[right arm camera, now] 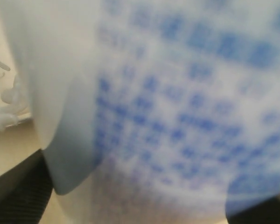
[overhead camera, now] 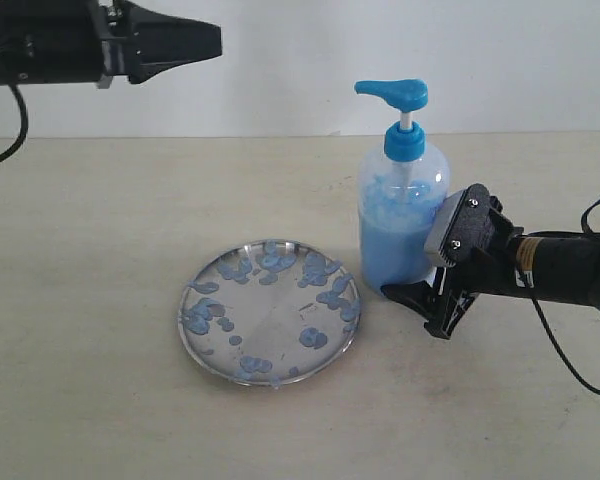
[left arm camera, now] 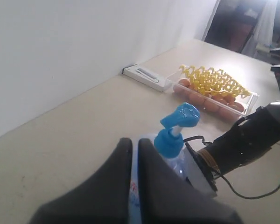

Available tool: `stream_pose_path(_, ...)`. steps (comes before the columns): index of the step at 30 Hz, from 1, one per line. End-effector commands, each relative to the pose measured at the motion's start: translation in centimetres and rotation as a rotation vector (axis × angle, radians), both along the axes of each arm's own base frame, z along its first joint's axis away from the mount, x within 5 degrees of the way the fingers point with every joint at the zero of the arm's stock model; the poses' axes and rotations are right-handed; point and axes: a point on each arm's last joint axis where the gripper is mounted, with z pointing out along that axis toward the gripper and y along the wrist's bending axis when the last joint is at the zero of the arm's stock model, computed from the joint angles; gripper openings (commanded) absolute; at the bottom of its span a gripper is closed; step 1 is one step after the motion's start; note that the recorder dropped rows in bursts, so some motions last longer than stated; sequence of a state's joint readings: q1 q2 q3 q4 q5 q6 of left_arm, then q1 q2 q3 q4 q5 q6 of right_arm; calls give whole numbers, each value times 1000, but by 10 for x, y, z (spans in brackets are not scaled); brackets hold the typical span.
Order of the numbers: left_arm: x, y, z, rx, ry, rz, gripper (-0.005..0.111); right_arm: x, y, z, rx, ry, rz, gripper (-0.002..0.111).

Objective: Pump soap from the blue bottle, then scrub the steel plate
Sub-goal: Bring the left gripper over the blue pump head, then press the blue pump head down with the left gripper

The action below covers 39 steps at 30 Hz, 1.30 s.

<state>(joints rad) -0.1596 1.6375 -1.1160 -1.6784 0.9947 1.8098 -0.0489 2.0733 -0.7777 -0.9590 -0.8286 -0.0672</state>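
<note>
Currently we log the tall clear plastic bottle (overhead camera: pixel 405 200) with a bright blue pump head (overhead camera: pixel 395 95) upright on the pale table (overhead camera: pixel 90 320). It stands at 2 o'clock from the round shiny steel plate (overhead camera: pixel 265 318), near it but apart. Light blue soap (overhead camera: pixel 315 268) spots the plate in blobs and fills the bottle's lower part.

Right gripper (overhead camera: pixel 420 275) reaches in from 3 o'clock, its 2 jaws set either side of the bottle's lower body and clamped on it. Its wrist view shows mostly blurred bottle. Left gripper (overhead camera: pixel 215 42) hangs high at 10 o'clock, fingers (left arm camera: pixel 107 186) drawn almost together, grasping nothing, well apart from the pump head.

Handling, our judgement:
- Bottle is partly full, so its weight sits low.
- Its thin wall will give under a hard squeeze, and the smooth plastic may slip if soapy.
- A low grip on the wide body suits it.
- The pump head wants a straight press from 12 o'clock.
- Plate is stiff, light and slick; we expect it to skate when scrubbed, so pin it at the rim.
</note>
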Motion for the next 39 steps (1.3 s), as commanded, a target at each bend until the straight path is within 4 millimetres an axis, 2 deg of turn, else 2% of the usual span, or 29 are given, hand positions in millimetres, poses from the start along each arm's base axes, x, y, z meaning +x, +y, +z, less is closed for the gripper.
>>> stream_pose_path(1, 2, -25, 20, 39, -89, -41, 4, -4, -1, -6, -63, 26, 31, 0)
stream_pose_path(5, 2, -41, 27, 32, -117, -77, 4, -4, -1, -6, -63, 26, 31, 0)
stream_pose_path(11, 5, -63, 20, 42, -110, -134, 4, -4, -2, -6, -60, 26, 24, 0)
stream_pose_path(14, 9, -69, 16, 47, -111, -137, 4, -4, -2, -6, -57, 26, 16, 0)
stream_pose_path(21, 33, -75, 9, 76, -138, -89, 4, -3, -1, -5, -50, 20, 18, 0)
stream_pose_path(26, 41, -83, 4, 42, -139, -167, 4, -3, -1, -5, -50, 20, 18, 0)
stream_pose_path(35, 35, -121, 2, 66, -184, -278, 4, -3, -1, -5, -50, 20, 18, 0)
stream_pose_path(39, 34, -137, 2, 87, -202, -266, 4, -3, -1, -5, -50, 20, 18, 0)
